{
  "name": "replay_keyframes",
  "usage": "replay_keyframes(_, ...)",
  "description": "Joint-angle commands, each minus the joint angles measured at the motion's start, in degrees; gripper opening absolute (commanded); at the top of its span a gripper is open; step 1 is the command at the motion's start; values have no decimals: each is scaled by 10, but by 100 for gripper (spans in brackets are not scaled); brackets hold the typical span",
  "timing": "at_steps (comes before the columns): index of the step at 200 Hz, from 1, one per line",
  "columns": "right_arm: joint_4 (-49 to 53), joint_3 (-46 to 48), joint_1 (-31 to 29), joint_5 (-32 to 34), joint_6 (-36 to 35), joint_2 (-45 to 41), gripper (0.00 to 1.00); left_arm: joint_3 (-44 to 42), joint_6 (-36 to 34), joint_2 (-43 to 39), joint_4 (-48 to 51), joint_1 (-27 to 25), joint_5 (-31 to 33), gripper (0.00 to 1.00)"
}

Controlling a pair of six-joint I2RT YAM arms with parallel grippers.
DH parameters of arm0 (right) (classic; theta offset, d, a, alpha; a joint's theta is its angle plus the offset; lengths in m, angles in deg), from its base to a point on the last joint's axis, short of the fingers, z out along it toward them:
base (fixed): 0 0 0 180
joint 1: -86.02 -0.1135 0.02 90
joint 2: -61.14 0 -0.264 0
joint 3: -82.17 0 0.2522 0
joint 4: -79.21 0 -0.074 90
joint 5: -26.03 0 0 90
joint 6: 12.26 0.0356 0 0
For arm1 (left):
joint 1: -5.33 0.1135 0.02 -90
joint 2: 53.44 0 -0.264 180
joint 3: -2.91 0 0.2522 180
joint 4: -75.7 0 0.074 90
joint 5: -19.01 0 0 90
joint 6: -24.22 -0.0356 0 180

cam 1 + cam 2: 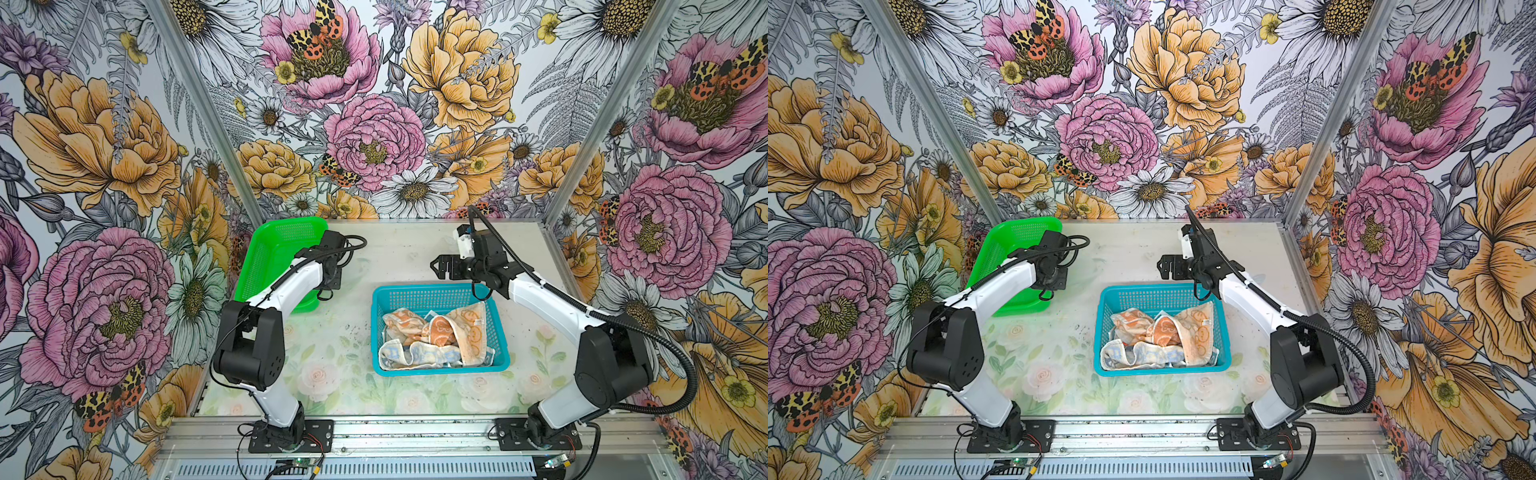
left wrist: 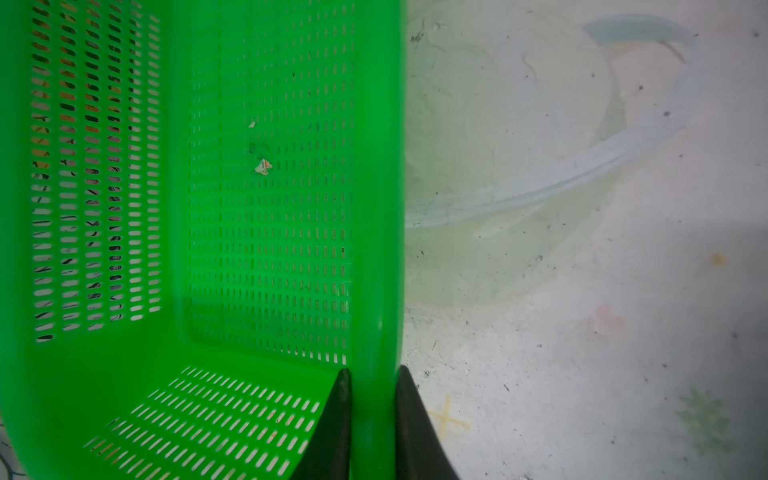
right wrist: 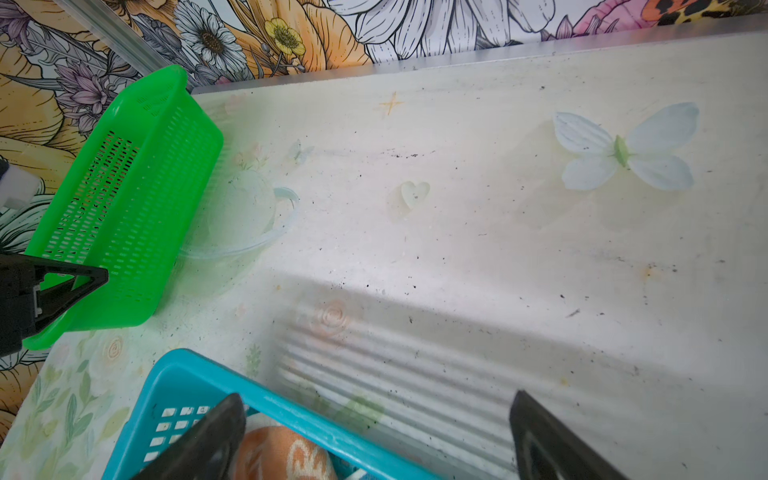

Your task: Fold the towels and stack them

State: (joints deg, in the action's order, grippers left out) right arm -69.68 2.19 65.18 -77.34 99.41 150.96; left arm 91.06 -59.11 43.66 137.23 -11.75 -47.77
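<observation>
The three towels (image 1: 436, 336) lie crumpled together inside the blue basket (image 1: 440, 369), which sits on the tabletop (image 1: 395, 257) right of centre. Neither arm touches them.

The right fingers (image 1: 440, 270) stand wide apart and hold nothing. They hang at the basket's far side, above the cloth and not in contact with it. The left fingers (image 2: 336, 424) are well away from the towels, at the green basket (image 1: 266, 266) near the back left corner. They are clamped on that basket's wall, one finger inside it and one outside.

Both top views show the whole heap: orange and cream cloth on top, and a blue-printed edge along the near side. There the left arm's wrist hides its own fingers. The left wrist view alone shows that grip close up, with the green wall pinched between the two dark tips. It shows no towel at all.

The right wrist view shows one right finger (image 3: 208, 440) over the blue basket's corner, with a patch of orange towel (image 3: 286, 453) just beside it. Its partner is over bare tabletop. That view also shows a left finger from the side, at the green basket's (image 3: 137, 199) near corner
</observation>
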Motion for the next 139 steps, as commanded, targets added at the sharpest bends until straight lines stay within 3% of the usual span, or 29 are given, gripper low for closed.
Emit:
replay_keyframes(1, -13, 11, -2, 6, 10, -8, 99, 11, -67, 12, -10, -53, 21, 0)
replay_keyframes(54, -30, 25, -2, 24, 28, -16, 99, -57, -173, -27, -87, -116, 35, 0)
replay_keyframes(91, -32, 13, 7, 30, 22, -4, 99, -73, -185, -63, -120, -123, 58, 0)
replay_keyframes(120, -32, -11, 6, 25, 3, 17, 99, -71, -155, -78, -121, -129, 93, 34)
replay_keyframes(139, -32, -25, 7, 15, -2, 28, 99, -77, -128, -99, -125, -130, 91, 46)
